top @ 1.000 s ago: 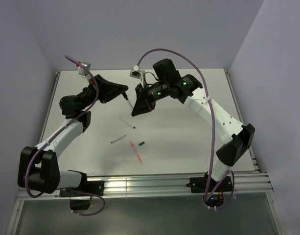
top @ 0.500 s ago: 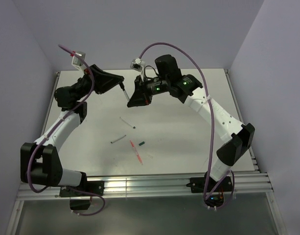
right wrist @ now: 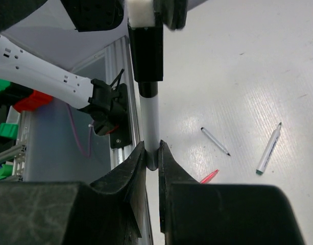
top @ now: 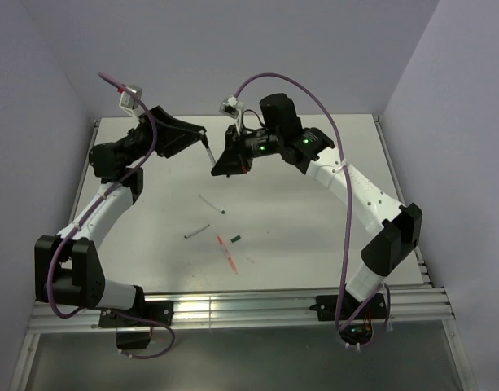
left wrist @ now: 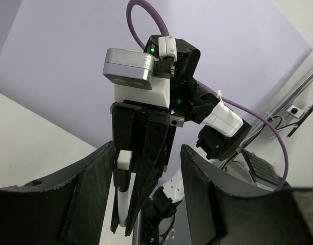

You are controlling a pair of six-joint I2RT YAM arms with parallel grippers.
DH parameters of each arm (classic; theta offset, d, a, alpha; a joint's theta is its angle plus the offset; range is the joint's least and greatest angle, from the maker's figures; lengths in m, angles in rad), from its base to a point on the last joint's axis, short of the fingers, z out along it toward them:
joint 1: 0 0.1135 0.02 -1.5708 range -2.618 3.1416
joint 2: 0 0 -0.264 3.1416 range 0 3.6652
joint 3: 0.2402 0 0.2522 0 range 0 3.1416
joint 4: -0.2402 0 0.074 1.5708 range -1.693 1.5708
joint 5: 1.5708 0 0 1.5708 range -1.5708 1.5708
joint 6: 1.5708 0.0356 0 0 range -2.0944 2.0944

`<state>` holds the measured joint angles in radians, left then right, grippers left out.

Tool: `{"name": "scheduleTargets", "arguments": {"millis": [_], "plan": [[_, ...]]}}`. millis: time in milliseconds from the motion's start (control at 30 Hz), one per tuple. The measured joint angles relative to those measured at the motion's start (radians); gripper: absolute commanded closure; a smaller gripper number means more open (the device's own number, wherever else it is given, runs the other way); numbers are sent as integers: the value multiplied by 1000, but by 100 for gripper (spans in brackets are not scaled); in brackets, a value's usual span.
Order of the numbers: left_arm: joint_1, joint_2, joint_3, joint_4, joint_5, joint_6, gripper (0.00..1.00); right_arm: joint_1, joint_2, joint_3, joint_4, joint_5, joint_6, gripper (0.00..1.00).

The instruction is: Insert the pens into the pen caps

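Above the table (top: 314, 204), my right gripper (top: 216, 169) (right wrist: 152, 153) is shut on the lower end of a whitish pen (right wrist: 150, 115) (top: 209, 155). A black pen cap (right wrist: 146, 53) (left wrist: 121, 178) sits on the pen's upper end. My left gripper (top: 202, 135) (left wrist: 146, 196) stands open around that capped end, its fingers apart from it. A second whitish pen (top: 211, 202) (right wrist: 215, 140), a third (top: 197, 231) (right wrist: 268, 149) and a red pen (top: 227, 252) (right wrist: 209, 176) lie on the table. A dark green cap (top: 235, 239) lies beside the red pen.
The metal rail (top: 273, 305) runs along the table's near edge, by the arm bases. Purple walls close in the back and both sides. Purple cables (top: 347, 204) loop above both arms.
My left gripper has opened and let go of the capped end of the pen. Both grippers shifted a little toward the back. The right gripper still holds the pen.
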<state>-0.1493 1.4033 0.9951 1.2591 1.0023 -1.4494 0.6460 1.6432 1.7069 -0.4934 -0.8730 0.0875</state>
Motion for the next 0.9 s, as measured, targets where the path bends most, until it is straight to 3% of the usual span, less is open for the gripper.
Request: {"name": "scheduleTargets", "arguments": {"millis": [167,300,333,467,500,533,733,900], "plan": [[56,-43,-1,-150,11,122,36,-51,-28,-48,-6,-8,16,100],[127,-71,10,-398,18,317,32,-196,-74,-99,-58,28,-26,100],[139,-71,23,-473,21,380,21,-241,-91,-119,-84,57,-49,100],[148,-42,158,-832,12,655,14,-373,-113,-180,-177,188,-159,100],[148,-31,201,-913,5,716,1,-395,-107,-192,-201,220,-185,100],[146,-23,243,-986,-7,782,0,-419,-94,-198,-229,261,-212,100],[141,-19,356,-1257,-74,1018,1,-586,146,-166,-345,443,-330,100],[127,-18,367,-1315,-129,1062,1,-718,418,-18,-416,571,-374,100]]}}
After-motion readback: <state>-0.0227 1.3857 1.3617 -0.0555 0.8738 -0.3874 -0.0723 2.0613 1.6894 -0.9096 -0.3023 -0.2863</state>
